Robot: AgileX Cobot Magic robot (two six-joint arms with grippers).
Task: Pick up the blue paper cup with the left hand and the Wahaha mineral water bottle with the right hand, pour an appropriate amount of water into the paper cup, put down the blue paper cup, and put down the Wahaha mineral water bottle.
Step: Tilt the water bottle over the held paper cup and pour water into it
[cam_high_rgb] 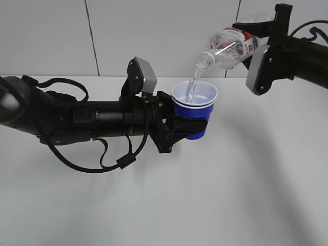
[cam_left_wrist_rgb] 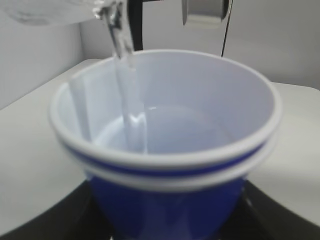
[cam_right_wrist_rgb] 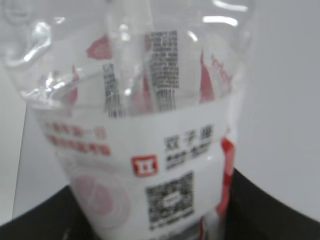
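My left gripper [cam_high_rgb: 190, 124] is shut on the blue paper cup [cam_high_rgb: 193, 110] and holds it upright above the table. In the left wrist view the cup [cam_left_wrist_rgb: 165, 150] fills the frame, white inside with a double rim. My right gripper [cam_high_rgb: 262, 36] is shut on the Wahaha mineral water bottle [cam_high_rgb: 230, 47], which is tilted with its neck down to the left over the cup. A stream of water [cam_high_rgb: 193, 84] falls from the neck into the cup; it shows in the left wrist view [cam_left_wrist_rgb: 125, 85], with water pooled at the bottom. The bottle's label [cam_right_wrist_rgb: 160, 175] fills the right wrist view.
The white table [cam_high_rgb: 230, 195] spreads under both arms. A pale wall with dark seams [cam_high_rgb: 92, 36] stands behind it. The left arm's black cables [cam_high_rgb: 102, 164] hang in loops above the tabletop.
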